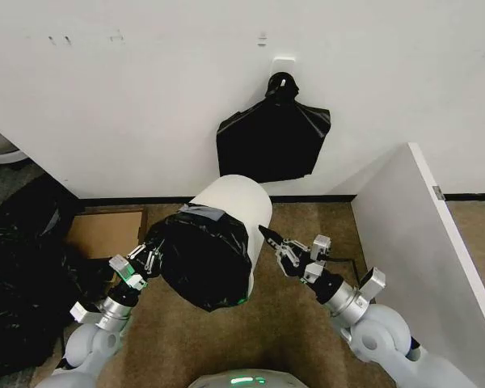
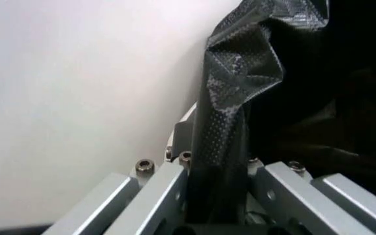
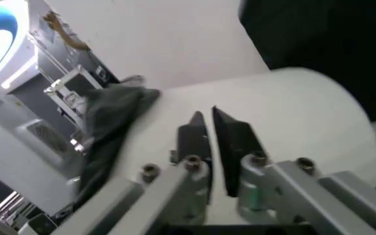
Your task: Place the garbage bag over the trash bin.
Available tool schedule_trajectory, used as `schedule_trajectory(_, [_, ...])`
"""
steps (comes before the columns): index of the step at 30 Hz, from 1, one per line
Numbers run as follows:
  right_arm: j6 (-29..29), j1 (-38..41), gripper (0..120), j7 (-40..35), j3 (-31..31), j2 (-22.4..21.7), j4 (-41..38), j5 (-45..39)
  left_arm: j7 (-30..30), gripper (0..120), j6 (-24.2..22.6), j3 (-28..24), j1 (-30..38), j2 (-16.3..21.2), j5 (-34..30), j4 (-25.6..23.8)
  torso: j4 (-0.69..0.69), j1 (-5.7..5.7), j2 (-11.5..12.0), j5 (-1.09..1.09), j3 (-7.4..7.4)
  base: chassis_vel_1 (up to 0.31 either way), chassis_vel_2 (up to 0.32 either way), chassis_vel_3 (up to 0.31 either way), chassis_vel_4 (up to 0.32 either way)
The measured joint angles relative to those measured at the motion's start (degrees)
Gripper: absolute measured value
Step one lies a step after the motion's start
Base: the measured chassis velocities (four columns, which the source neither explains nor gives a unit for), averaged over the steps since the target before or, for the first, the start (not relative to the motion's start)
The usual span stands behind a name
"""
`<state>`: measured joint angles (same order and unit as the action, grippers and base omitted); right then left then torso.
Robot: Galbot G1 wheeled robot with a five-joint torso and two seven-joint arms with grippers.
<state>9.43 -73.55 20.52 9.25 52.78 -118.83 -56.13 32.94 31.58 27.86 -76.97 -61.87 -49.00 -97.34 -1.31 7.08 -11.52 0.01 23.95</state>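
Setting: a plain indoor utility or test room; bare white wall (image 1: 145,97) with dark baseboard; brown carpet floor (image 1: 291,339); white partition panel (image 1: 420,242) at the right; flat cardboard sheet (image 1: 105,233) and a dark heap of black material (image 1: 20,275) at the left; a knotted black bag (image 1: 273,137) hangs on a wall hook.

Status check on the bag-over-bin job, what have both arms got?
Left gripper shut on garbage bag, left side. Right gripper empty, jaws nearly closed, beside trash bin. Bag covers bin's mouth end. Nothing in the way.
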Motion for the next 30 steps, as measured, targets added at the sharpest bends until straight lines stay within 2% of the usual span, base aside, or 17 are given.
schedule_trajectory(3, [3.17,-1.73,19,1.95,0.2,0.4,0.3,6.4,-3.3,1,-1.97,-0.66,-0.4,-0.37,-0.11,-0.42,0.0,0.0,0.0,-0.01,0.0,0.0,0.0,0.0,0.0])
schedule_trajectory(4, [4.13,-2.65,25,1.55,0.21,0.46,0.31,10.64,-4.53,1,-2.83,-0.84,-0.52,-0.51,-0.16,-0.82,0.0,0.0,0.0,-0.01,0.0,0.0,0.0,0.0,0.0])
schedule_trajectory(5, [5.09,-3.35,25,0.79,0.16,0.47,0.31,13.97,-5.19,1,-3.31,-0.93,-0.55,-0.59,-0.24,-1.1,0.0,0.0,0.0,-0.01,0.0,0.0,0.0,0.0,0.0])
schedule_trajectory(6, [6.67,-4.55,31,-0.9,-0.04,0.51,0.3,19.27,-6.43,1,-4.21,-1.07,-0.56,-0.74,-0.58,-1.72,-0.01,0.0,0.0,-0.01,0.0,0.0,0.0,0.0,0.0])
schedule_trajectory(8, [7.37,-5.24,33,-1.81,-0.14,0.56,0.24,22.03,-6.89,1,-4.56,-1.12,-0.54,-0.81,-0.79,-1.97,0.0,0.0,0.0,0.0,0.0,0.0,0.0,0.0,0.0])
schedule_trajectory(9, [8.79,-6.77,39,-2.97,-0.37,0.69,-0.04,26.51,-8.08,1,-5.61,-1.23,-0.4,-0.94,-1.56,-2.65,-0.02,0.0,0.0,0.0,0.0,0.0,0.0,0.0,0.0])
schedule_trajectory(11, [9.93,-7.88,45,-3.12,-0.69,0.78,-0.41,28.1,-8.71,1,-6.2,-1.3,-0.23,-1.01,-2.19,-2.99,-0.02,0.0,0.0,0.0,0.0,0.0,0.0,0.0,0.0])
schedule_trajectory(12, [10.76,-8.65,53,-2.35,-1.04,0.87,-0.67,28.01,-9.26,1,-6.73,-1.39,0.02,-1.02,-2.86,-3.29,-0.02,0.0,0.0,0.0,0.0,0.0,0.0,0.0,0.0])
schedule_trajectory(14, [11.49,-8.89,61,-0.65,-1.25,0.96,-0.48,27.75,-9.43,1,-6.97,-1.53,0.13,-1.02,-3.08,-3.47,-0.01,0.0,0.0,-0.01,0.0,0.0,0.0,0.0,0.0])
schedule_trajectory(16, [11.72,-8.84,63,-0.29,-1.24,1.01,-0.28,27.88,-9.43,1,-7.01,-1.58,0.13,-1.02,-3.09,-3.53,0.0,0.0,0.0,-0.01,0.0,0.0,0.0,0.0,0.0])
schedule_trajectory(19, [12.8,-8.57,79,1.27,-1.19,1.39,0.77,29.26,-9.43,1,-7.05,-1.68,0.08,-0.96,-3.15,-3.69,0.0,0.01,0.0,0.0,0.0,0.0,0.0,0.0,0.0])
schedule_trajectory(20, [12.83,-8.59,81,1.36,-1.25,1.46,0.85,29.33,-9.41,1,-7.05,-1.7,0.07,-0.92,-3.17,-3.69,0.0,0.01,0.0,-0.01,0.0,0.0,0.0,0.0,0.0])
schedule_trajectory(23, [12.85,-8.64,80,1.48,-1.48,1.64,1.03,29.48,-9.35,1,-7.05,-1.7,0.06,-0.83,-3.28,-3.68,0.0,0.01,0.0,-0.01,0.0,0.0,0.0,0.0,0.0])
schedule_trajectory(25, [12.84,-8.66,70,1.54,-1.88,1.85,1.43,29.94,-9.29,1,-7.04,-1.71,0.07,-0.73,-3.58,-3.66,0.0,0.01,0.0,-0.01,0.0,0.0,0.0,0.0,0.0])
schedule_trajectory(30, [12.35,-8.28,55,0.55,-2.36,2.35,1.9,30.69,-9.15,1,-6.98,-1.71,-0.01,-0.67,-3.95,-4.11,-0.01,0.01,0.0,-0.01,0.0,0.0,0.0,0.0,0.0])
